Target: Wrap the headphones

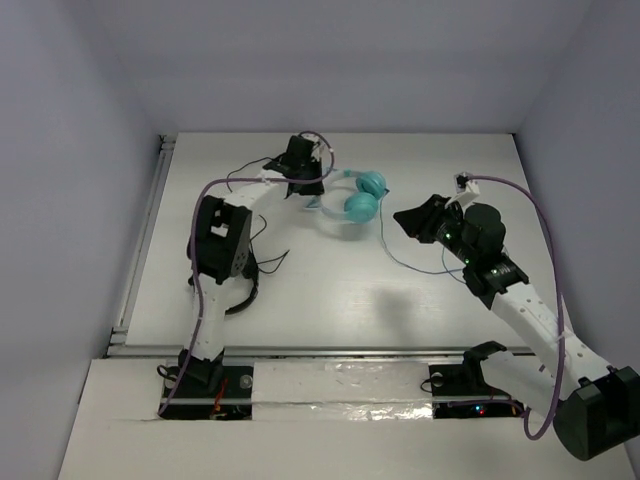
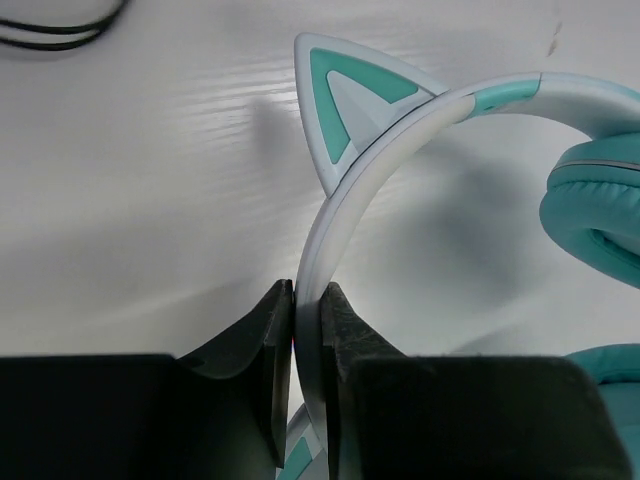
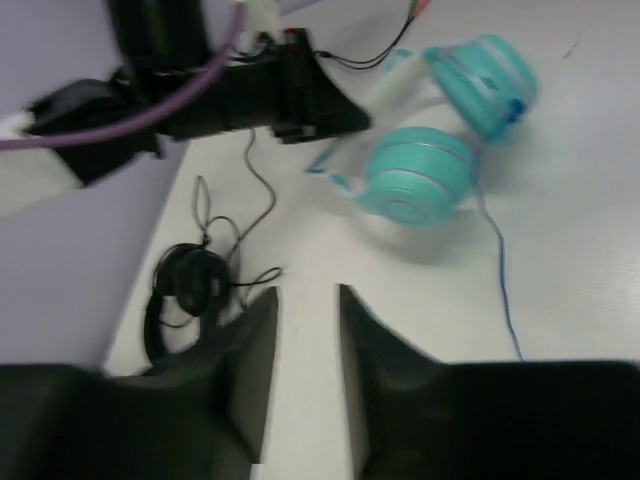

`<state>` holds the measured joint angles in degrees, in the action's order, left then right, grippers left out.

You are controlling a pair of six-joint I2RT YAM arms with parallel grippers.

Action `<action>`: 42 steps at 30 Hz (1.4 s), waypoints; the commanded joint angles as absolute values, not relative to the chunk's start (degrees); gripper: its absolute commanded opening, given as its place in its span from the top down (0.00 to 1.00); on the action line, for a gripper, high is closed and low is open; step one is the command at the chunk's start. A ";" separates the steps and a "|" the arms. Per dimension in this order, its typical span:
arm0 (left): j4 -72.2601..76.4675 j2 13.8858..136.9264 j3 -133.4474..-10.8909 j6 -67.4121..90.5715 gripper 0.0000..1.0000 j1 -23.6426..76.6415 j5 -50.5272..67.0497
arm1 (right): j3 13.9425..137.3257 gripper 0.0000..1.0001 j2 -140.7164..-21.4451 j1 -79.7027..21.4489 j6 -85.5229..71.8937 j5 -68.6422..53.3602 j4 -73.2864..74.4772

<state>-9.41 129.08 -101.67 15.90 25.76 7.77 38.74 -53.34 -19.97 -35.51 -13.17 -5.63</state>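
The headphones (image 1: 360,200) hang just above the back middle of the table, with two teal round cups (image 3: 415,175) and a pale headband (image 2: 400,130) bearing a cat-ear point (image 2: 345,100). My left gripper (image 2: 308,300) is shut on the headband, which is pinched between both fingers; from above the left gripper (image 1: 303,188) sits just left of the cups. A thin blue cord (image 3: 500,270) trails from the cups toward the right arm. My right gripper (image 1: 402,216) hovers to the right of the headphones; its jaws (image 3: 308,300) stand narrowly open with only bare table between them.
A coil of thin black wire (image 3: 190,285) lies by the left arm, with loose strands (image 1: 268,262) spreading toward the table's middle. A metal rail (image 1: 150,240) runs along the table's left edge. Purple robot cables (image 1: 545,230) loop beside the right arm. Walls close in on three sides.
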 commanded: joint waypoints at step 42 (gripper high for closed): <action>-23.29 73.30 -96.24 27.33 1.00 22.41 22.76 | 34.19 0.10 -57.30 -20.48 -32.95 -41.74 -32.08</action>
